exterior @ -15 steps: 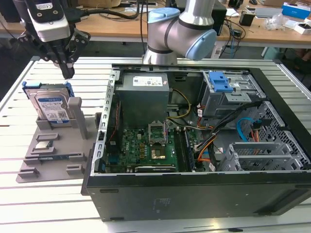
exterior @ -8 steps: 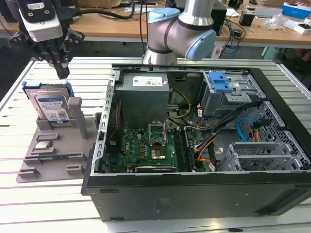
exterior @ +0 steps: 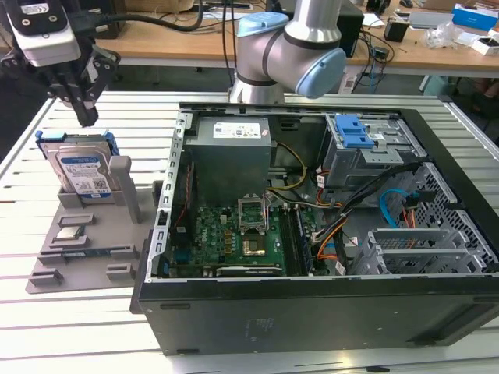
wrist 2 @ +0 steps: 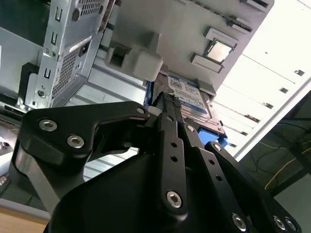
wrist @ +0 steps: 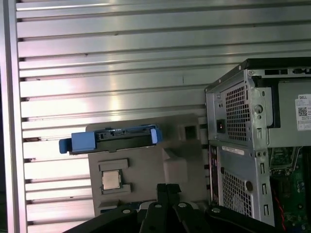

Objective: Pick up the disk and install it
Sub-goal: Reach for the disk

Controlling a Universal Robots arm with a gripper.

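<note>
Disk (exterior: 80, 167) stands on one edge in a slot of the grey holder (exterior: 93, 234), leaning back a little, with its labelled face turned toward the exterior camera. Its blue bracket (exterior: 47, 139) frames the upper edge. In the first wrist view the disk (wrist: 112, 139) appears edge-on as a thin strip. Its long axis runs along the slats of the table (exterior: 78, 327) and points toward the side of the open computer case (exterior: 312, 312). The holder sits on the exterior view's left of the case, with a CPU chip (exterior: 69, 234) lying flat nearer the camera. The gripper (exterior: 84, 115) hangs just above the disk, apart from it, its fingers pressed together and holding nothing.
</note>
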